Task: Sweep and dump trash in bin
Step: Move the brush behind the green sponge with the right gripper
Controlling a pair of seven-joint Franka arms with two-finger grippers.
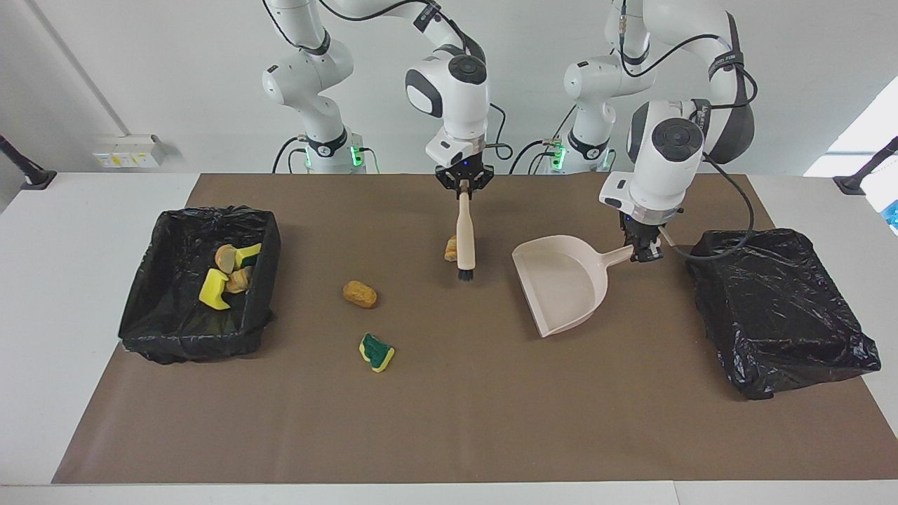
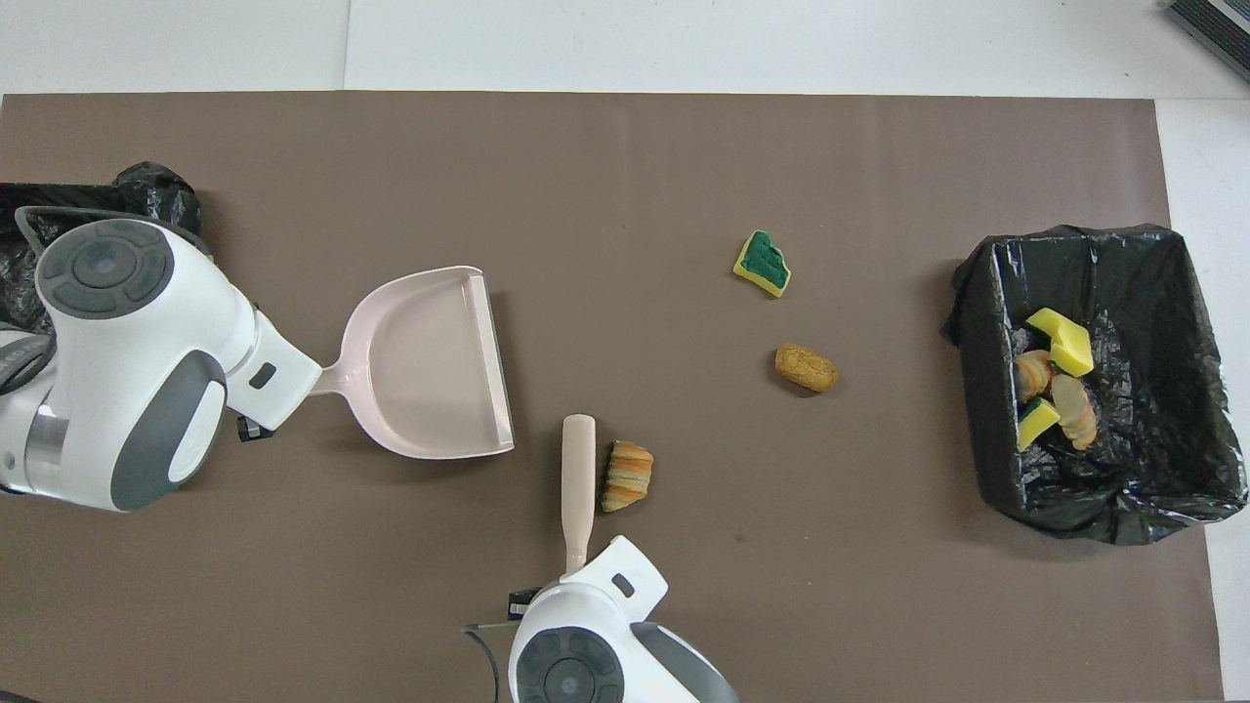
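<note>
While both arms hang over the middle of the table (image 1: 84, 294), its brown mat (image 1: 449, 421) lies bare and wide along the edge farthest from the robots. At the right arm's end sits an open bin (image 1: 140, 308) lined with crinkled black plastic, holding four scraps (image 1: 231, 273); a second black-bagged bin (image 1: 779, 308) sits at the left arm's end. The smooth beige dustpan (image 1: 561, 280) hangs above the mat, its handle clenched in the left gripper (image 1: 644, 252). The right gripper (image 1: 464, 184) grips a pale brush (image 1: 465, 238) roughly level, dark bristles down. Just beside the bristles, toward the right arm's end, lies a ridged bread-like lump (image 2: 627, 475). A rounder tan lump (image 1: 360, 294) and a green-backed yellow sponge piece (image 1: 377, 352) lie loose, well apart from both sets of fingers.
</note>
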